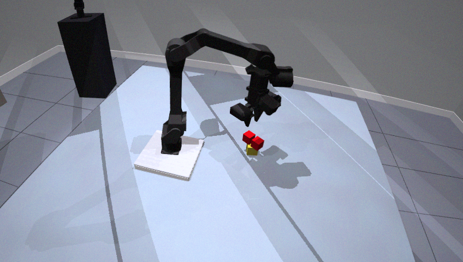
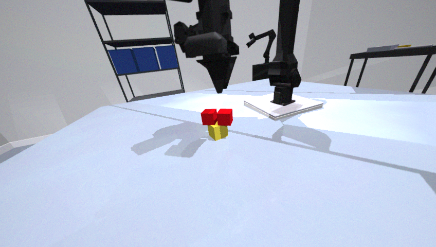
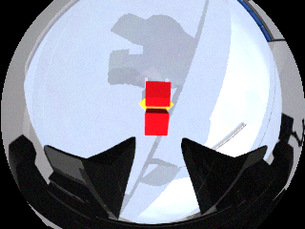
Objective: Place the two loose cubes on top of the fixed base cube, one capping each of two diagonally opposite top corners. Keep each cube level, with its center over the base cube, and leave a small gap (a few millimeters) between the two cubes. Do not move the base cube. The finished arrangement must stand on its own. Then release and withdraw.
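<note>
A yellow base cube (image 1: 251, 150) (image 2: 217, 131) stands on the table; only a thin yellow edge of it shows in the wrist view (image 3: 143, 103). Two red cubes rest on top of it, each overhanging a corner: one red cube (image 1: 248, 136) (image 2: 209, 116) (image 3: 158, 93) and the other red cube (image 1: 257, 142) (image 2: 224, 117) (image 3: 156, 122), with a narrow seam between them. My gripper (image 1: 252, 121) (image 2: 219, 89) (image 3: 159, 141) hangs above the stack, well clear of it. Its fingers are open and hold nothing.
The arm's base stands on a white plate (image 1: 155, 162) (image 2: 309, 107) left of the stack. A tall black box (image 1: 87, 53) stands at the back left. A shelf with blue bins (image 2: 143, 58) and a dark table (image 2: 394, 53) stand beyond the table.
</note>
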Controlling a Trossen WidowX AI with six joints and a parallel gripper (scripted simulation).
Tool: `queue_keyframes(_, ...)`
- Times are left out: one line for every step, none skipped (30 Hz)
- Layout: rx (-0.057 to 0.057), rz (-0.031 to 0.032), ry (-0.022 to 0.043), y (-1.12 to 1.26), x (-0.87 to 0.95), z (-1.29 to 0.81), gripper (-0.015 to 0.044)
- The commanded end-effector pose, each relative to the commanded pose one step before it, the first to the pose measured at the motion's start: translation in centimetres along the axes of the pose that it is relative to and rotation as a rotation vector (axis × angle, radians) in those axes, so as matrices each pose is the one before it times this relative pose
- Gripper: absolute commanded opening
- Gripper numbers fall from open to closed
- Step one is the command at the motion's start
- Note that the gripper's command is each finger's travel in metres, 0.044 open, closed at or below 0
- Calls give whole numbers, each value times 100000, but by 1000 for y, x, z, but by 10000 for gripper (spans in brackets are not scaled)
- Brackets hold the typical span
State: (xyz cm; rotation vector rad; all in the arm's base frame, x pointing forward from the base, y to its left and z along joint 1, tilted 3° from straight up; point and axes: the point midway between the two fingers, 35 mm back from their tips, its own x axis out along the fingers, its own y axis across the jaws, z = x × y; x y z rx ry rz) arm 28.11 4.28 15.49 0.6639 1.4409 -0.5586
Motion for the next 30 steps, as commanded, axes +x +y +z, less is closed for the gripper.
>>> queue_keyframes(-38, 48, -47, 5, -355, 5, 284)
queue_keyframes(27, -4, 0, 0, -18, 0, 310)
queue_keyframes(30, -156, 170, 127, 261, -162, 336)
queue_keyframes(3, 34, 46, 462, -18, -414, 363)
queue_keyframes(5, 60, 79, 754, -29, -717, 389)
queue_keyframes(6, 82, 106, 932, -36, -965, 400)
queue_keyframes(7, 89, 114, 900, -36, -1026, 400)
queue_keyframes(8, 95, 121, 858, -35, -1078, 400)
queue_keyframes(8, 100, 129, 813, -34, -1129, 400)
queue_keyframes(9, 104, 136, 760, -33, -1169, 400)
queue_keyframes(7, 84, 113, 560, -25, -947, 400)
queue_keyframes(5, 52, 71, 321, -15, -582, 400)
queue_keyframes(2, 17, 24, 104, -5, -196, 400)
queue_keyframes(0, 0, 0, 0, 0, 0, 400)
queue_keyframes(0, 0, 0, 0, 0, 0, 400)
queue_keyframes(0, 0, 0, 0, 0, 0, 400)
queue_keyframes(0, 0, 0, 0, 0, 0, 400)
queue_keyframes(0, 0, 0, 0, 0, 0, 400)
queue_keyframes(0, 0, 0, 0, 0, 0, 400)
queue_keyframes(0, 0, 0, 0, 0, 0, 400)
queue_keyframes(0, 0, 0, 0, 0, 0, 400)
queue_keyframes(0, 0, 0, 0, 0, 0, 400)
queue_keyframes(0, 0, 0, 0, 0, 0, 400)
queue_keyframes(0, 0, 0, 0, 0, 0, 400)
queue_keyframes(0, 0, 0, 0, 0, 0, 400)
queue_keyframes(0, 0, 0, 0, 0, 0, 400)
queue_keyframes(0, 0, 0, 0, 0, 0, 400)
queue_keyframes(0, 0, 0, 0, 0, 0, 400)
queue_keyframes(0, 0, 0, 0, 0, 0, 400)
queue_keyframes(0, 0, 0, 0, 0, 0, 400)
